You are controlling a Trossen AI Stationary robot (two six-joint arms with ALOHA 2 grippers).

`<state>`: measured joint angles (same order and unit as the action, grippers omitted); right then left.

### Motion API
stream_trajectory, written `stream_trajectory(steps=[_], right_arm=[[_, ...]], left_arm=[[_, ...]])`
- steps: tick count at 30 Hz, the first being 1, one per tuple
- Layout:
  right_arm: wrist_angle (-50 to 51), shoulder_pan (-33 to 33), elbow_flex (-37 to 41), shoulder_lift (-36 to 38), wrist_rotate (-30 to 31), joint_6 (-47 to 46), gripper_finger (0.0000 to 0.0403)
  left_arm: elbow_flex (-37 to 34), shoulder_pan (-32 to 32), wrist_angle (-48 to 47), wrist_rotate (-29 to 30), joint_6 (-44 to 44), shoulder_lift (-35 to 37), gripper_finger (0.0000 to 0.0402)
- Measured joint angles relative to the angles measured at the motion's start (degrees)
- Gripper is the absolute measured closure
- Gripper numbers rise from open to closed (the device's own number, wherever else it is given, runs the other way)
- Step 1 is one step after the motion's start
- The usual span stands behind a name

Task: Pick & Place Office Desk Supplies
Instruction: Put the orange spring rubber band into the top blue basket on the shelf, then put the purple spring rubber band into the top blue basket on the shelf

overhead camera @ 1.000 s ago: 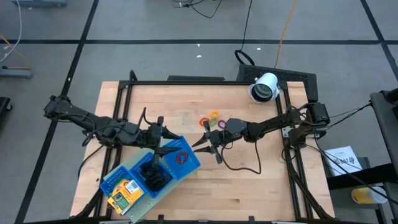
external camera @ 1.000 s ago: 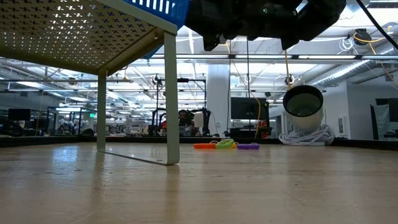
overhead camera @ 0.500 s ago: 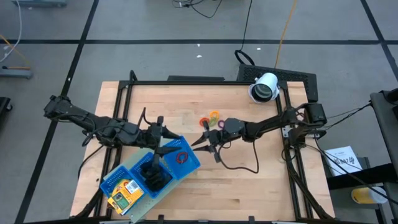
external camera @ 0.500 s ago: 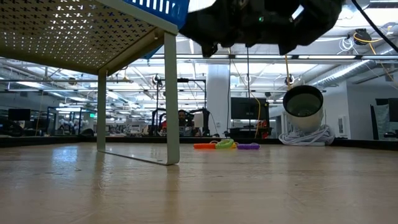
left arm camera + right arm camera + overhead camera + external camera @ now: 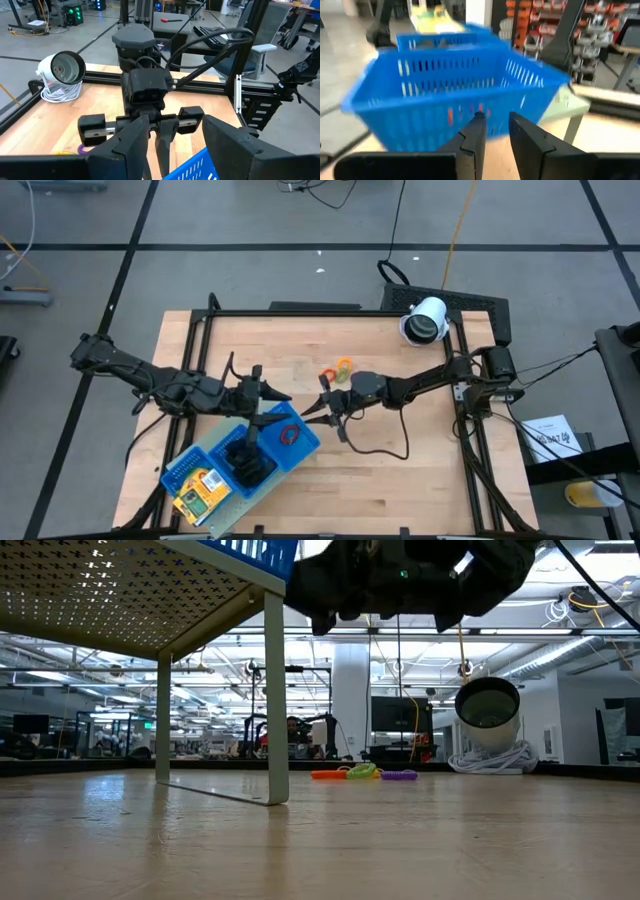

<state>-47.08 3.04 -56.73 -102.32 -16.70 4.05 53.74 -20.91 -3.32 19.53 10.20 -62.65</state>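
R gripper at the tray's near corner, fingers narrow w/ nothing visibly held.

L gripper sits over the tray's end bay, fingers part open, empty as far as seen; probably waiting or steadying so R can drop in. Red ring is already in the end bay, black clips in mid bay, yellow packs in far bay. Orange/yellow/purple rings lie loose on the table, just behind R's wrist, apart from the tray. Tray stands raised on a metal stand; its rim is the edge to clear. Both grippers crowd that corner, little room; open wood to R side and front.
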Motion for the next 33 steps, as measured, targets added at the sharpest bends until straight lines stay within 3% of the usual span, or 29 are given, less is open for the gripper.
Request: stream_trajectory(steps=[7,12,15,27,33], right_arm=[[17.23,-4.1,0.32,4.71,7.76,0.81,0.033],[37.21,-8.51,0.43,8.59,14.19,-0.64,0.033],[42.09,-11.26,2.83,8.66,18.14,-0.93,0.0323],[36.79,-15.15,17.5,9.74,18.83,-4.01,0.0193],[32.94,-15.49,22.35,9.79,21.08,-4.03,0.0201]], left_arm=[[0.0,0.0,-0.26,0.02,0.0,0.0,0.0206],[0.0,0.0,-0.49,0.0,0.01,-0.01,0.0206],[0.0,0.0,-1.0,0.0,0.27,0.0,0.0206],[0.0,0.0,-1.63,0.03,-1.76,-0.01,0.0206],[0.0,0.24,-1.52,0.05,-2.54,0.0,0.0206]])
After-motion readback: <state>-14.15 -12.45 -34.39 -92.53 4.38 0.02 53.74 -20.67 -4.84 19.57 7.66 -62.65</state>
